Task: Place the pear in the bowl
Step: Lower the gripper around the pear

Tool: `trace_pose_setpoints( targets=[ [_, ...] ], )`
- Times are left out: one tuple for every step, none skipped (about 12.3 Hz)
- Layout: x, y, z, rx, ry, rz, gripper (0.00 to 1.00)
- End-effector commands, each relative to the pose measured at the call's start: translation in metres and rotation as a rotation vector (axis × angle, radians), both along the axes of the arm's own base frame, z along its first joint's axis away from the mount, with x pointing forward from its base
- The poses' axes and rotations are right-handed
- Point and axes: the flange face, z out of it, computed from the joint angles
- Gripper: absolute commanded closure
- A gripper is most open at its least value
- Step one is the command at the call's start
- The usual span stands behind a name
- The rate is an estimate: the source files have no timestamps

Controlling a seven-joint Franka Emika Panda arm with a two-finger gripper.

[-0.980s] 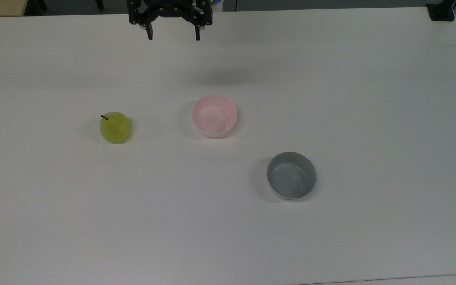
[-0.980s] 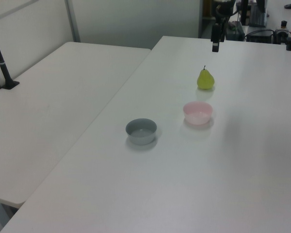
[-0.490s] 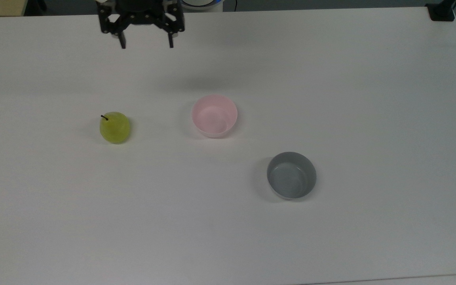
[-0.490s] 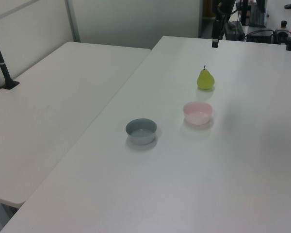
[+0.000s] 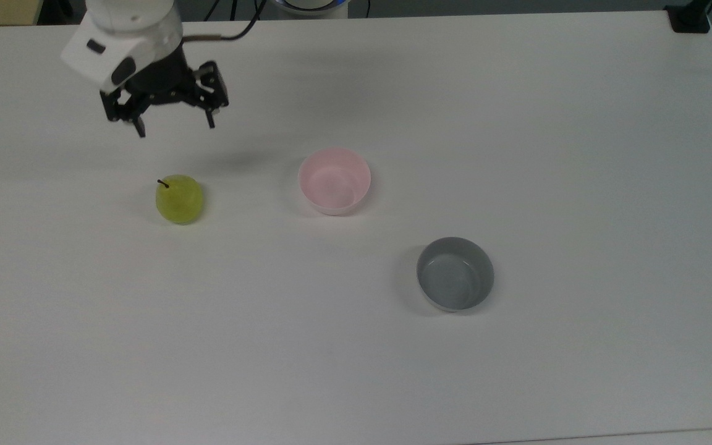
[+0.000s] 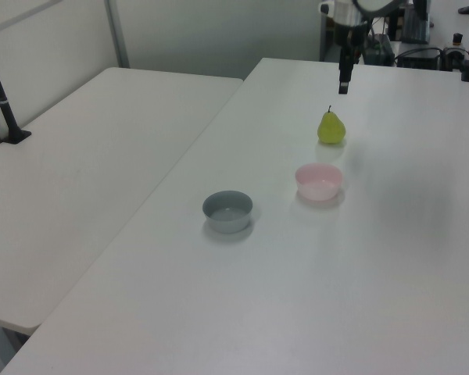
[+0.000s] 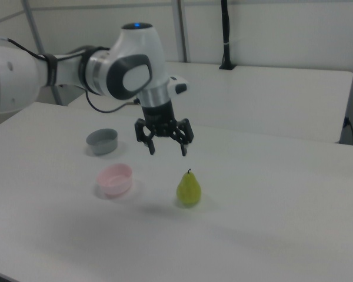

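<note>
Right now, from the top view, my tool (image 5: 175,128) hangs above the white desk (image 5: 517,123) with its two black fingers spread apart and nothing between them. It sits toward the top view's upper left. Below it in the picture, the pear (image 5: 179,199) stands on the desk, its dark stem pointing to the top view's upper left, apart from my tool. The bowl (image 5: 334,180), pale pink, rests to the top view's right of the pear, well apart from it. A grey bowl (image 5: 455,273) lies farther toward the top view's lower right.

From the left view, my tool (image 6: 343,84) hovers over the far part of the desk (image 6: 297,297), above and just behind the pear (image 6: 331,128), not touching it. The pink bowl (image 6: 319,181) sits nearer the camera than the pear, and the grey bowl (image 6: 227,211) sits toward the left view's left of it. A second white desk (image 6: 78,180) stands alongside on the left view's left.

From the right view, my arm's white wrist (image 7: 135,67) reaches in from the right view's left, and my tool (image 7: 167,148) points down with its fingers parted, above and slightly to the right view's left of the upright pear (image 7: 189,188). The pink bowl (image 7: 115,179) is on the right view's left of the pear, and the grey bowl (image 7: 102,141) lies behind it.
</note>
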Motion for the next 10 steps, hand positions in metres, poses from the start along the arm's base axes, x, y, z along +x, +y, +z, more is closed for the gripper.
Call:
trace_pose_setpoints(
  targets=[
    [0.019,-0.026,-0.061,-0.065,-0.003,0.035,0.00],
    [0.022,-0.033,-0.075,-0.070,-0.008,0.029,0.00],
    [0.023,-0.038,-0.090,-0.070,-0.006,0.025,0.00],
    [0.025,-0.040,-0.106,-0.073,-0.006,0.029,0.00],
    [0.025,-0.041,-0.119,-0.070,0.013,0.044,0.00],
    [0.025,-0.040,-0.121,-0.070,0.017,0.053,0.00],
    [0.021,-0.039,-0.129,-0.066,0.034,0.065,0.00],
    [0.020,-0.039,-0.133,-0.064,0.042,0.067,0.00],
    [0.019,-0.038,-0.136,-0.061,0.047,0.066,0.00],
    [0.019,-0.037,-0.141,-0.059,0.054,0.068,0.00]
  ],
)
